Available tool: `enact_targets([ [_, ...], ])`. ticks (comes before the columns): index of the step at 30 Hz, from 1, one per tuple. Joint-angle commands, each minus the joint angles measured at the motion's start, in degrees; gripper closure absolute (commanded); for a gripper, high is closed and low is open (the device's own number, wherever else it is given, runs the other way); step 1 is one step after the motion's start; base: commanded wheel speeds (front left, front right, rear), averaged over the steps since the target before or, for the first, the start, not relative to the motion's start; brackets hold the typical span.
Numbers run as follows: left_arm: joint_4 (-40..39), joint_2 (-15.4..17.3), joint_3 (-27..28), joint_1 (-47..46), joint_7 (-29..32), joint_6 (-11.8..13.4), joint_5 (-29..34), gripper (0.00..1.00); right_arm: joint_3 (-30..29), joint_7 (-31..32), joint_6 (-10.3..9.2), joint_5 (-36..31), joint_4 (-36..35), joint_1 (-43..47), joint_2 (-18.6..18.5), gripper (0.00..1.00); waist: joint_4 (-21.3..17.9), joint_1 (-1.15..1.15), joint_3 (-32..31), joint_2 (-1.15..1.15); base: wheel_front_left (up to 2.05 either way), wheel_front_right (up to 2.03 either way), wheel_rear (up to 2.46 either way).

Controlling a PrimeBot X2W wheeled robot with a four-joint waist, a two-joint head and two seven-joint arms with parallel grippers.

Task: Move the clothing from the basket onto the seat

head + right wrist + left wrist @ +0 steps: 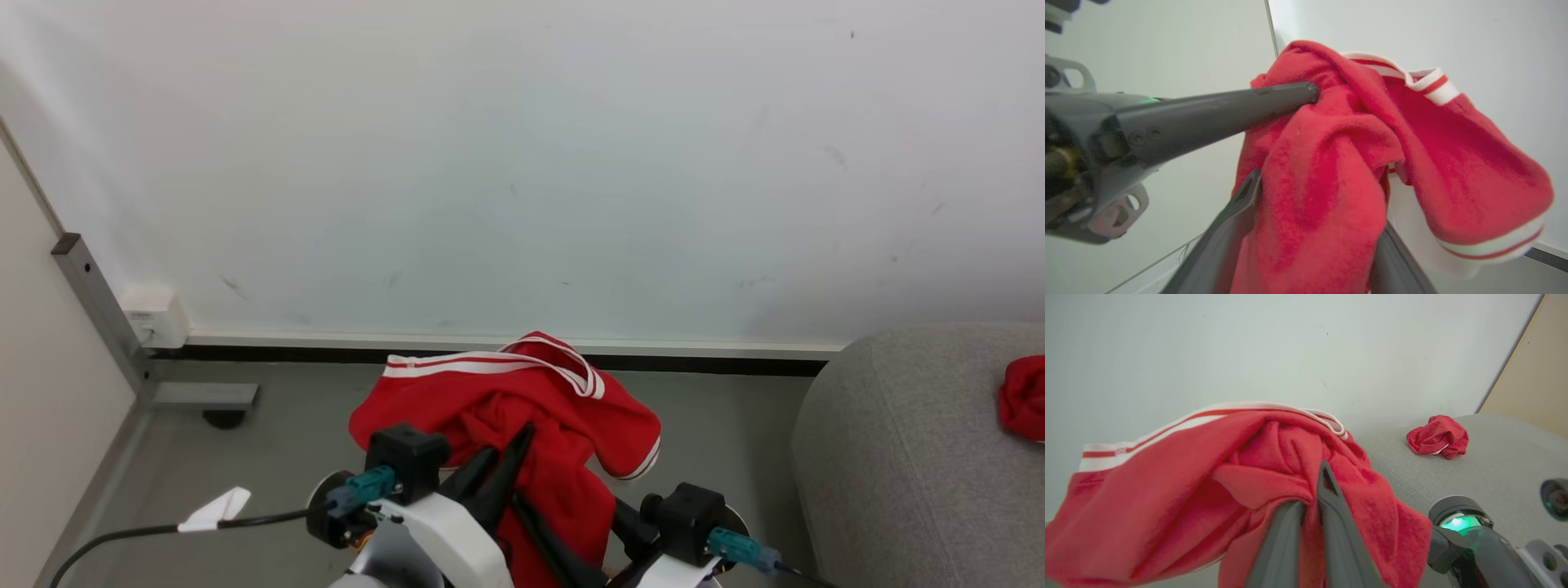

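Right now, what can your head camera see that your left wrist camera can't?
Head view extras: the grey floor, a white wall box and a black cable. Left wrist view extras: a green light on the right arm. Both show the red striped garment pinched in the left gripper, the grey seat, and a crumpled red garment lying on it.

Plain room, scuffed white wall [522,163], grey floor [286,457], upholstered seat [898,457]

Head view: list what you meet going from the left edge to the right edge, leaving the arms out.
white wall box → grey metal foot plate → lifted red garment → grey seat → crumpled red garment lying on that seat.
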Motion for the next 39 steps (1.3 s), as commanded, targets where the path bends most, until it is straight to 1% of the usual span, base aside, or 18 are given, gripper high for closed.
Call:
enact_targets([
  [1, 0.4, -0.2, -0.2, -0.5, 0.1, -0.2, -0.1, 1.00, 1.2, -1.1, -0.15, 1.4, 1.6, -2.5, -0.3, 1.00, 0.5, 0.00, -0.1, 0.00, 0.00, 0.00, 0.00],
  [5, 0.8, -0.2, -0.4, -0.3, -0.1, -0.1, -0.3, 1.00, 2.7, -2.0, -0.15, 3.9, 3.0, -4.4, -0.4, 1.00, 0.9, 0.00, -0.1, 0.00, 0.00, 0.00, 0.00],
  [11, 1.2, 0.3, -0.5, -0.1, -0.3, 0.2, 0.3, 1.00, 2.6, -2.4, -0.15, 4.2, 3.5, -5.2, -0.3, 1.00, 0.8, 0.00, 0.0, 0.00, 0.00, 0.00, 0.00],
  [12, 1.2, 0.4, -0.4, -0.1, -0.5, 0.3, 0.4, 0.84, 2.2, -2.4, -0.15, 3.9, 3.2, -5.2, -0.3, 1.00, 0.7, 0.00, 0.0, 0.00, 0.00, 0.00, 0.00],
  [13, 1.2, 0.5, -0.4, 0.0, -0.7, 0.5, 0.5, 0.60, 1.9, -2.5, -0.15, 3.6, 2.9, -5.0, -0.3, 1.00, 0.7, 0.00, 0.0, 0.00, 0.00, 0.00, 0.00],
  [14, 1.3, 0.5, -0.4, 0.1, -0.7, 0.6, 0.6, 0.22, 1.4, -2.5, -0.15, 3.3, 2.6, -4.8, -0.3, 1.00, 0.6, 0.00, 0.1, 0.00, 0.00, 0.00, 0.00],
  [15, 1.3, 0.5, -0.5, 0.2, -0.7, 0.7, 0.7, 0.00, 0.9, -2.5, -0.15, 2.9, 2.4, -4.6, -0.3, 1.00, 0.5, 0.00, 0.1, 0.00, 0.00, 0.00, 0.00],
  [20, 1.4, 0.8, -0.9, 0.7, -0.6, 0.9, 0.7, 0.00, -2.0, -2.5, -0.15, -0.3, 1.4, -3.2, -0.2, 1.00, 0.1, 0.00, 0.2, 0.00, 0.00, 0.00, 0.00],
  [28, 0.5, 1.0, -1.1, 1.5, -0.5, 0.8, -0.2, 0.00, -8.7, -2.5, -0.15, -5.1, 1.1, -2.2, -0.2, 1.00, -1.5, 0.00, 0.9, 0.00, 0.00, 0.00, 0.00],
  [34, 0.2, 0.8, -1.0, 1.9, -1.2, 1.1, -0.6, 0.00, -12.9, -2.5, -0.15, -8.5, 0.8, -2.1, -0.2, 1.00, -4.6, 0.00, 1.4, 0.00, 0.00, 0.00, 0.00],
  [39, 0.1, 0.7, -0.9, 2.2, -2.0, 1.2, -0.9, 0.00, -15.1, -2.4, -0.15, -11.9, 1.0, -1.6, -0.2, 1.00, -8.7, 0.00, 1.9, 0.00, 0.00, 0.00, 0.00],
])
